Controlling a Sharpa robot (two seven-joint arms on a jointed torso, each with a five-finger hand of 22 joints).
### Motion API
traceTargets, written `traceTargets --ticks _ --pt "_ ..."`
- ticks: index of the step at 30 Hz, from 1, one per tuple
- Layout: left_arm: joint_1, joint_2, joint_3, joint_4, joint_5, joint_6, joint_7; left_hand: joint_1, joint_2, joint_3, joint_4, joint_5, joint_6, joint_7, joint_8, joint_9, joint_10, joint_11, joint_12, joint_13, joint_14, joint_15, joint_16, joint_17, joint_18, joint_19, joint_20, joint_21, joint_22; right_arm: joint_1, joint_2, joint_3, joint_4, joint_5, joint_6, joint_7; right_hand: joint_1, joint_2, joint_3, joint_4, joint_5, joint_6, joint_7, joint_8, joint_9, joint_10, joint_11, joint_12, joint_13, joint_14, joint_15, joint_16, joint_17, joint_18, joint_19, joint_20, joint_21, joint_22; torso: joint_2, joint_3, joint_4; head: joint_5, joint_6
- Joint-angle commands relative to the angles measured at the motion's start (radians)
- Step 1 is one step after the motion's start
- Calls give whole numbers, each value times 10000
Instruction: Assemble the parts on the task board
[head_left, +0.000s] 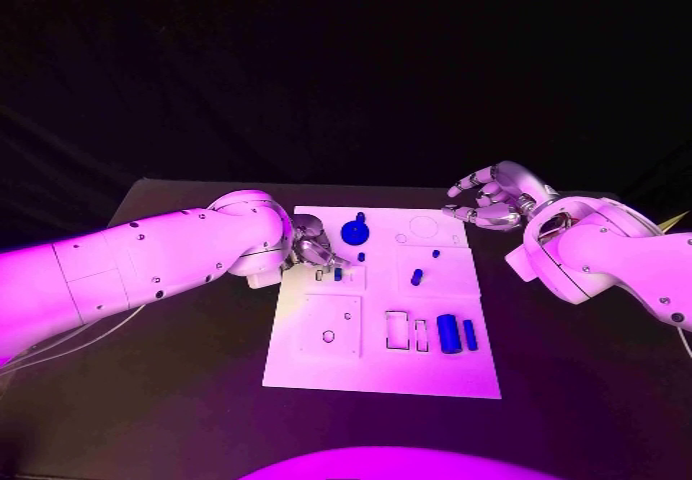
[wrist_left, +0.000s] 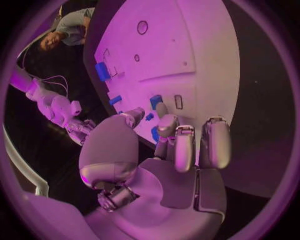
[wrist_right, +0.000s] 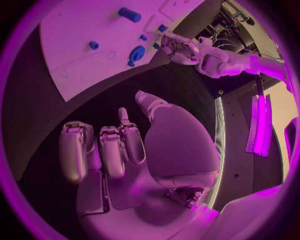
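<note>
A white task board (head_left: 378, 375) lies in the middle of a black desk (head_left: 173, 400), seen from above. The left robot hand (head_left: 315, 251) reaches in over the board's left edge near its far end, with its fingertips well above a small blue part (head_left: 338, 272); it does not grip that part. In the left wrist view its fingers (wrist_left: 186, 147) are curled forward above the board, with small blue pieces just past the fingertips. The right robot hand (head_left: 490, 205) hovers above the desk just beyond the board's far right corner, holding nothing, its fingers loosely curled and apart. On the board, a blue round part with a stem (head_left: 355, 232) stands near the far end, close to the left robot hand. Two small blue pegs (head_left: 417, 276) sit in the middle area. Two longer blue cylinders (head_left: 450, 333) lie side by side in the near right section, next to empty rectangular slots (head_left: 397, 331).
</note>
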Motion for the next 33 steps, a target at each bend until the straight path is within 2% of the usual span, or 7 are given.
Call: traceTargets --ticks 1,8,14,17,21,25,33 --pt "94 -118 132 138 393 -87 20 110 76 -165 18 16 -106 64 -78 14 -158 41 -98 -109 892 -39 -101 2204 -75 -187 6 -92 -69 -6 -2 5 -17 -29 -6 125 -87 -33 -4 55 42 35 -33 59 -17 -50 -4 -55 1211 1044 -2 63 2633 69 232 30 -47 1702 -8 9 1 2 51" --pt "407 -334 385 3 506 43 22 272 157 -425 6 21 -298 160 -217 13 -388 131 -238 -277 838 40 -184 2076 -34 -357 58 -193 -259 -6 -9 5 -50 -20 -7 121 -87 -33 -4 55 42 35 -33 59 -17 -50 -4 -55 1211 1044 -2 63 2633 69 232 30 -47 1702 4 12 0 1 92" --pt "628 -273 445 -458 311 268 43 416 217 -579 13 23 -412 227 -333 -12 -561 191 -350 -422 814 93 -216 2029 -19 -419 100 -234 -323 -6 -10 5 -58 -15 -2 117 -87 -33 -4 55 42 35 -33 59 -17 -50 -4 -55 1211 1044 -2 63 2633 69 232 30 -47 1702 5 2 18 2 127" --pt "673 -139 449 -780 187 368 73 533 285 -746 17 22 -559 316 -522 -87 -784 272 -507 -626 777 164 -268 1953 12 -546 152 -312 -465 -6 -13 5 -55 1 -6 125 -87 -33 -4 55 42 35 -33 59 -17 -50 -4 -55 1211 1044 -2 63 2633 69 232 30 -47 1702 7 -7 28 -2 144" --pt "698 76 432 -1242 79 387 123 624 402 -1210 31 19 -1018 639 -1150 -458 -1820 567 -1366 -1723 471 427 -679 1349 177 -1229 348 -725 -1237 -6 -9 5 -57 30 -12 147 -87 -33 -4 55 42 35 -33 59 -17 -50 -4 -55 1211 1044 -2 63 2633 69 232 30 -47 1702 30 -25 10 11 173" --pt "706 260 388 -1688 14 409 166 863 553 -1557 23 26 -1286 852 -1615 -834 -2327 758 -1753 -2254 234 598 -994 911 278 -1604 513 -1012 -1686 -6 -7 5 -59 42 -14 156 -87 -33 -4 55 42 35 -33 59 -17 -50 -4 -55 1211 1044 -2 63 2633 69 232 30 -47 1702 15 -10 6 35 162" --pt "709 530 241 -2223 -290 525 209 1146 588 -1704 13 29 -1287 896 -1765 -1016 -2401 800 -1791 -2340 236 640 -993 913 283 -1599 571 -1044 -1697 -6 -15 5 -57 47 -23 159 -114 -39 0 80 39 25 -35 64 -19 -46 -4 -52 1214 1044 -3 63 2633 70 231 29 -53 1700 17 -18 12 51 161"
